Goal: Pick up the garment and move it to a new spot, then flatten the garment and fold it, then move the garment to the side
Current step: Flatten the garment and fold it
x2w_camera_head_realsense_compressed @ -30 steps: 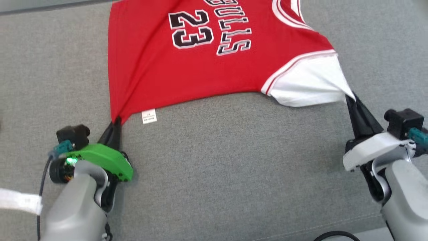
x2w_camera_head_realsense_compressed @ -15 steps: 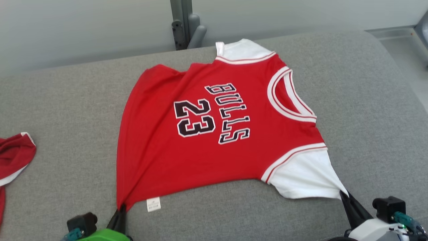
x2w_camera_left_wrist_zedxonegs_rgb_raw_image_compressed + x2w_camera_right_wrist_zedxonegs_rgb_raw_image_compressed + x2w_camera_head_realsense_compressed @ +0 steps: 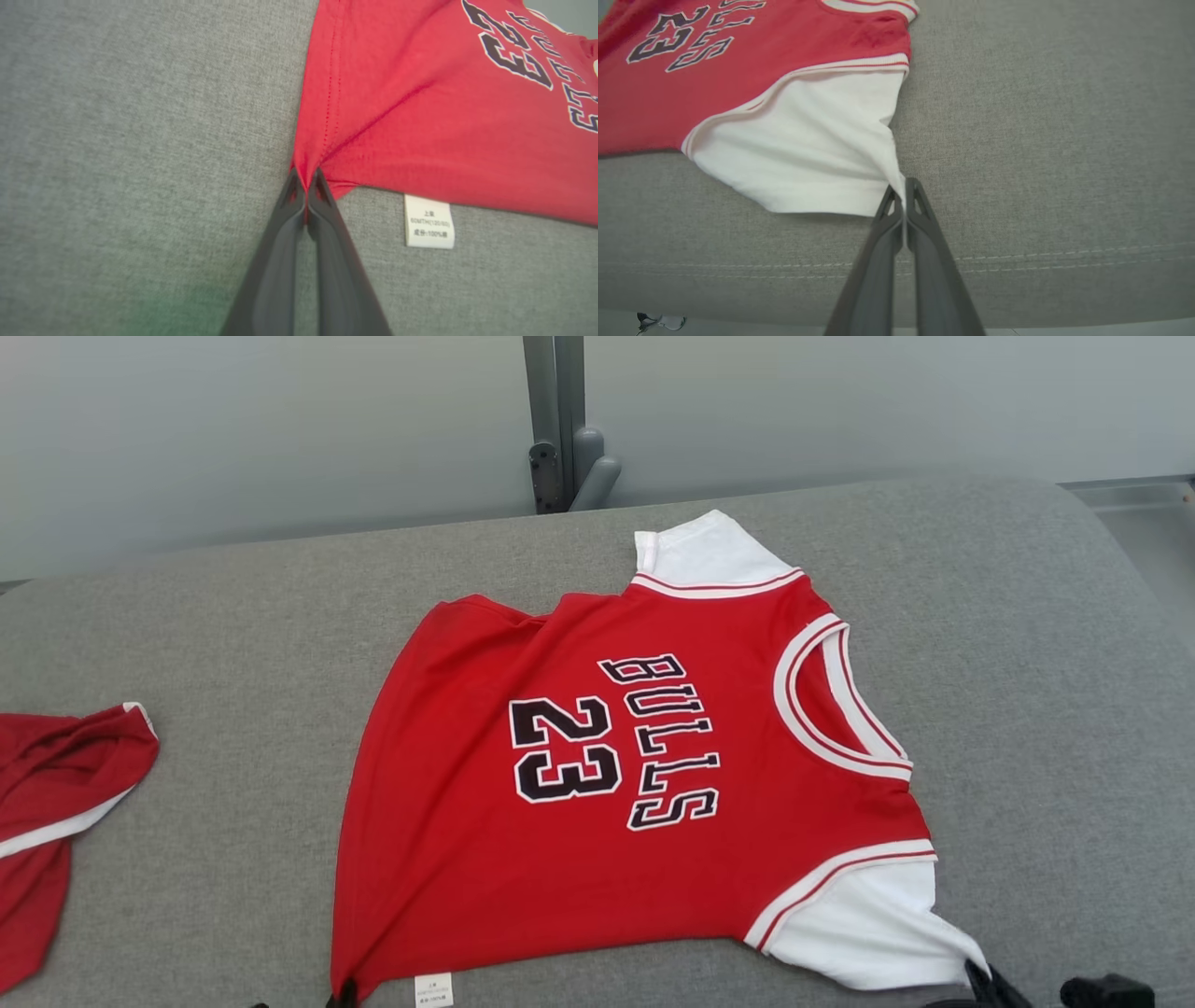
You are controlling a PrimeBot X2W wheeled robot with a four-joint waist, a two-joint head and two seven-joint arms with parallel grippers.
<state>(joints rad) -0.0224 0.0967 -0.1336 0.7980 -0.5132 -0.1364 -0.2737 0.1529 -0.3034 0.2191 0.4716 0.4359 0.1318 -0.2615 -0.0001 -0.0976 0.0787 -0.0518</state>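
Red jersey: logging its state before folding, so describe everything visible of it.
The red jersey lies spread almost flat on the grey cushion, print up: black BULLS 23, white sleeves, striped neck trim, a white label at the hem. Thin, smooth-looking cloth. The left gripper pinches a hem corner, the right gripper a sleeve corner, both drawn to points.

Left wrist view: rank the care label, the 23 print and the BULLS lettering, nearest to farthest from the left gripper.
From the left gripper, shut on the jersey hem corner:
1. care label, just to its right, below the hem.
2. 23 print, upper right.
3. BULLS lettering, at the far right edge.
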